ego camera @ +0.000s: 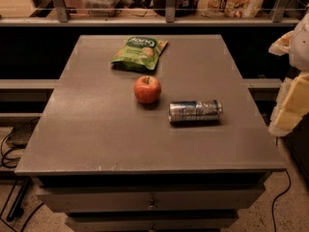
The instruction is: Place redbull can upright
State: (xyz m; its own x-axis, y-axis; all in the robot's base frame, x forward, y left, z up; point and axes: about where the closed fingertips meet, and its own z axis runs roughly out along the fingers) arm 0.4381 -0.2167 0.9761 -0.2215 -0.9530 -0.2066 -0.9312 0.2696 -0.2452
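Note:
The redbull can (195, 111) lies on its side on the grey table (96, 139), right of centre, with its long axis running left to right. It is shiny silver with dark blue patches. A red apple (147, 89) stands just to its upper left, a small gap apart. My gripper (288, 111) shows as a white and pale yellow shape at the right edge of the view, off the table's right side and well to the right of the can. It touches nothing on the table.
A green snack bag (140, 52) lies flat at the back of the table. A shelf rail with packages (231, 1) runs behind the table. Drawers (152, 202) sit below the front edge. Cables (9, 153) lie on the floor at left.

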